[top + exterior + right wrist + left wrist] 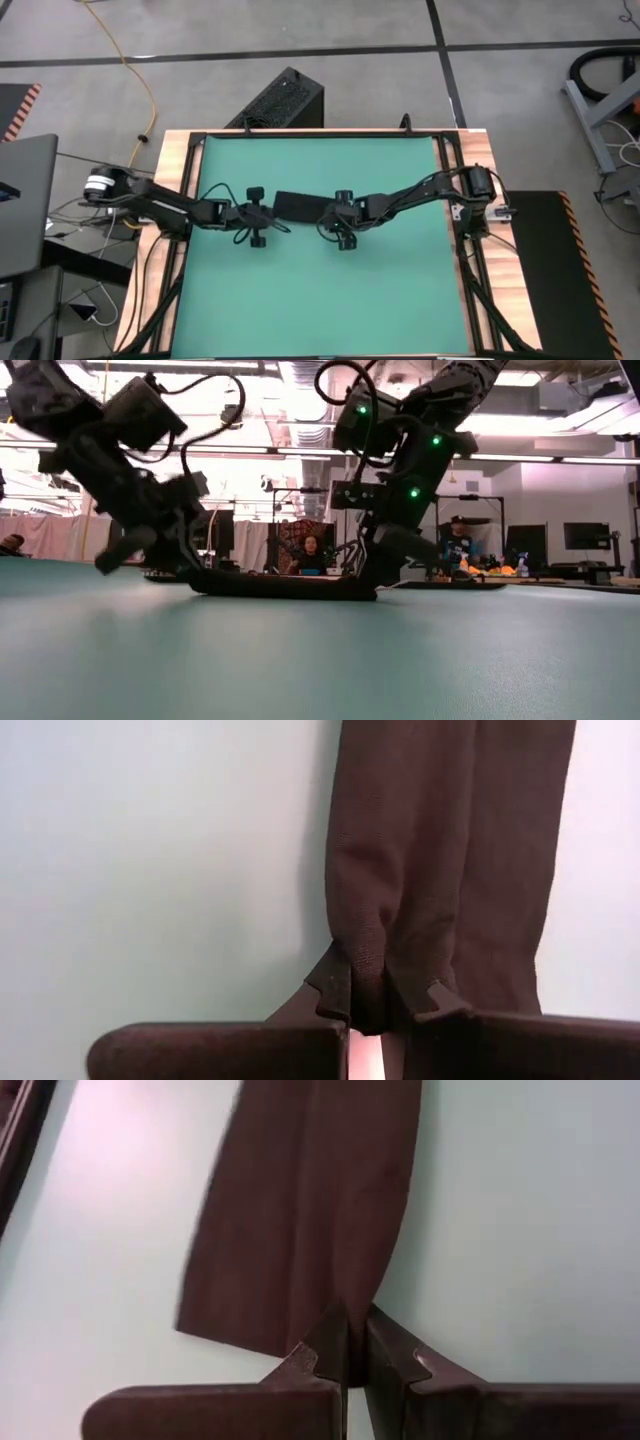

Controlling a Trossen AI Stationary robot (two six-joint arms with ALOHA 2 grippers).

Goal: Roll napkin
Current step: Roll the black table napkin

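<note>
From above, the napkin (297,205) lies as a narrow dark strip in the middle of the green worktop (320,300), stretched between the 2 arms. The left gripper (268,210) meets its left end, the right gripper (326,216) its right end.

At table height, the napkin is a long, low band flat on the worktop, with both arms bent down onto its ends. People sit well back in the room.

Past the left wrist, the jaws are clenched on the near corner of the napkin, the cloth running away from them in flat folded layers.

Past the right wrist, the jaws pinch a gathered bunch at the napkin's end, cloth puckering between them.

My read: both ends are gripped and the cloth is folded narrow, but I see no tight roll yet, so the rolling itself remains.
</note>
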